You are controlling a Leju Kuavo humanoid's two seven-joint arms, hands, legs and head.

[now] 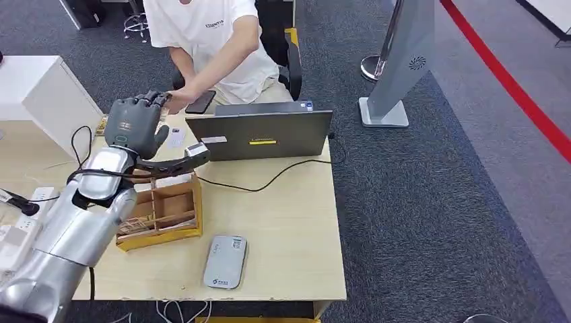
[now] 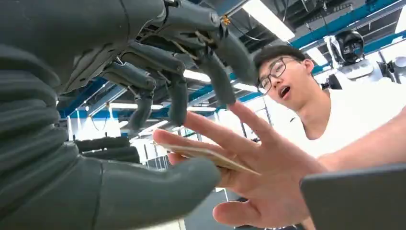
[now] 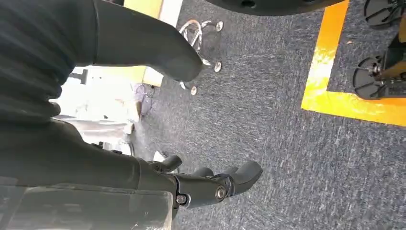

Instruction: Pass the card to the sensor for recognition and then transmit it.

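Observation:
My left hand [image 1: 137, 122] is raised over the far left of the desk, next to the person's hand [image 1: 180, 99]. In the left wrist view a thin tan card [image 2: 206, 156] lies over my thumb [image 2: 143, 189], and the person's hand [image 2: 249, 172] reaches in with fingers on the card. My darker fingers [image 2: 178, 103] arch above it, apart from the card. The grey card sensor [image 1: 225, 261] lies flat near the desk's front edge. My right hand [image 3: 210, 184] hangs over the carpet, fingers loosely bent and holding nothing.
A wooden compartment box [image 1: 161, 212] stands under my left forearm. An open grey laptop [image 1: 262, 134] with a trailing cable sits at the desk's far side, facing the seated person [image 1: 215, 40]. A dark phone [image 1: 200, 102] lies by the person's hand. A grey kiosk stand [image 1: 397, 67] is at the right.

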